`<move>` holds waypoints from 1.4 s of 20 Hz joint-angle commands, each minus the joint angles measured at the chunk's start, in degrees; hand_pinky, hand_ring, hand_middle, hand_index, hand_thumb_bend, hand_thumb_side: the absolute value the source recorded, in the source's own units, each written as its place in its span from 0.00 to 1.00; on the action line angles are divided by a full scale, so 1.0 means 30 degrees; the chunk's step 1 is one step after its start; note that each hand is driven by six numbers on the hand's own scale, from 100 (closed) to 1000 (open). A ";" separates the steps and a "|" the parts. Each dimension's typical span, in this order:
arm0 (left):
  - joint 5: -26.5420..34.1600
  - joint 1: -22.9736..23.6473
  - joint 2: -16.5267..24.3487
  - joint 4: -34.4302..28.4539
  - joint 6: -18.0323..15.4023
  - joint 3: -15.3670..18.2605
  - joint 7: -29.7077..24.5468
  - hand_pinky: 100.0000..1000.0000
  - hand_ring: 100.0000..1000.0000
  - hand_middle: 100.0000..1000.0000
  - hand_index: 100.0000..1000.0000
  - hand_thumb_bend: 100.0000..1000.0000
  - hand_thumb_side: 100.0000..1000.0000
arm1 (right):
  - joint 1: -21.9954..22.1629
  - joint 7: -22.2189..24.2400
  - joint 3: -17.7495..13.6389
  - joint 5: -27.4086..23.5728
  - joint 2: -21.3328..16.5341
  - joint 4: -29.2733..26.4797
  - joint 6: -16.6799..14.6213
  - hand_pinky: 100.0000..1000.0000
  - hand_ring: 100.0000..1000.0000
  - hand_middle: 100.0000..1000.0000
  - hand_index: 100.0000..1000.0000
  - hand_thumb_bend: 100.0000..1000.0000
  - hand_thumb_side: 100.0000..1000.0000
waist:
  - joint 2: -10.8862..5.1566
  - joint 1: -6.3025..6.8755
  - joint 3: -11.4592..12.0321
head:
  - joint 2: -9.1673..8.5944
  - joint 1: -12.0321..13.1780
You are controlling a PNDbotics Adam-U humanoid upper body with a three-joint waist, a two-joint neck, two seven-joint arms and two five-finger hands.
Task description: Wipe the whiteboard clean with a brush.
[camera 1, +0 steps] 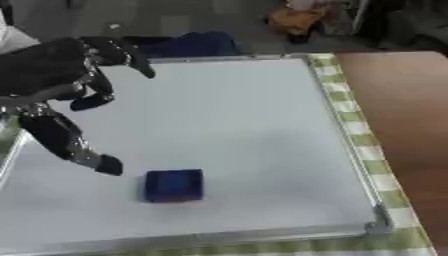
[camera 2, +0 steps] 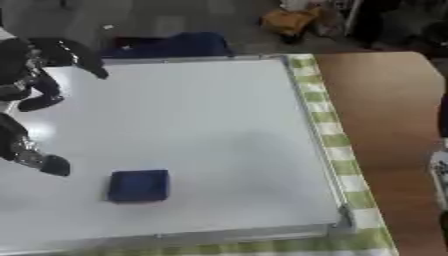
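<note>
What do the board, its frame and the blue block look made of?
Board: smooth, glossy white, likely a coated panel; faint sheen. Frame: silvery strip, likely metal or plastic. Block: matte dark blue, probably felt or foam; can't tell which.

Brown table [camera 1: 402, 105], green checked cloth [camera 1: 350, 112] (whiteboard [camera 1: 227, 125] on top)

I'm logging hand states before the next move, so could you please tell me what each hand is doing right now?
Left hand: open, fingers spread above the whiteboard, holding nothing; the blue brush lies apart from it.
Right hand: only partly in view, at the right edge.
</note>
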 commanded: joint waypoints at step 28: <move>0.1577 0.0874 -0.3498 0.2319 0.0910 -0.0558 -0.6746 0.85 0.81 0.67 0.06 0.62 0.63 | -0.0064 0.0148 -0.0113 0.0070 -0.0370 -0.0269 0.0584 0.64 0.55 0.48 0.53 0.00 1.00 | -0.0421 0.0161 0.0358 | 0.0996 0.2905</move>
